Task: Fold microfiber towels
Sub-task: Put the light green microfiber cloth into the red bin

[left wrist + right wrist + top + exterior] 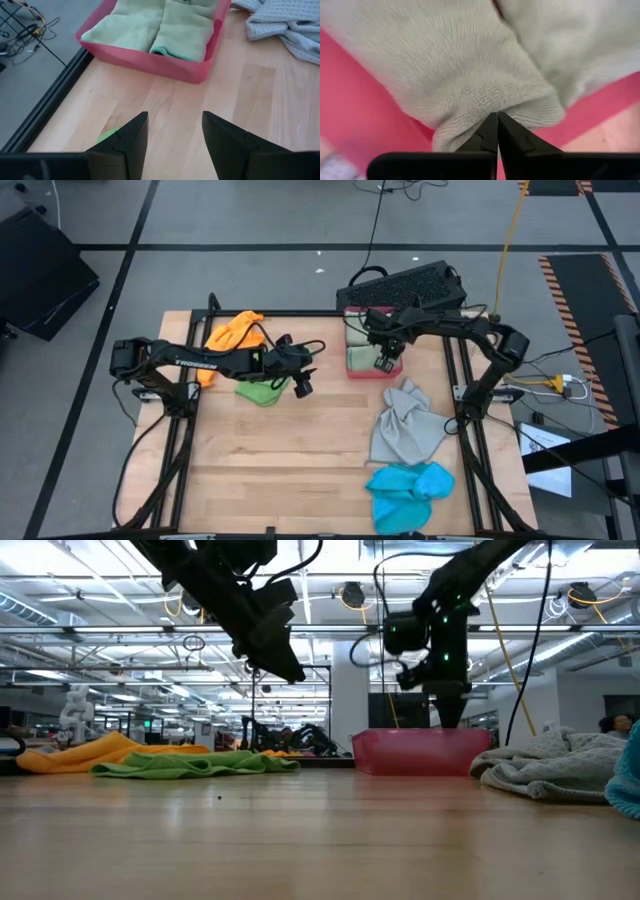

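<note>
A pink-red tray (362,370) at the table's far middle holds folded pale sage towels (165,25). My right gripper (383,363) points down into the tray, shut on one pale sage towel (470,75). My left gripper (300,385) hovers open above bare wood, left of the tray and just right of a crumpled bright green towel (262,390). An orange towel (232,333) lies bunched at the far left. A grey towel (405,425) and a bright blue one (410,490) lie crumpled on the right side. My right gripper pinches the folded end of the pale sage towel (470,122) between its two shut fingers, coming from above and pointing steeply down. The cloth puckers around the fingertips; how many layers they have does not show. The towel lies in the tray.
A black case (410,285) lies beyond the table's far edge, behind the tray. Black frame rails (180,440) run along the left and right edges. Bare wood (290,460) spreads across the middle and near left.
</note>
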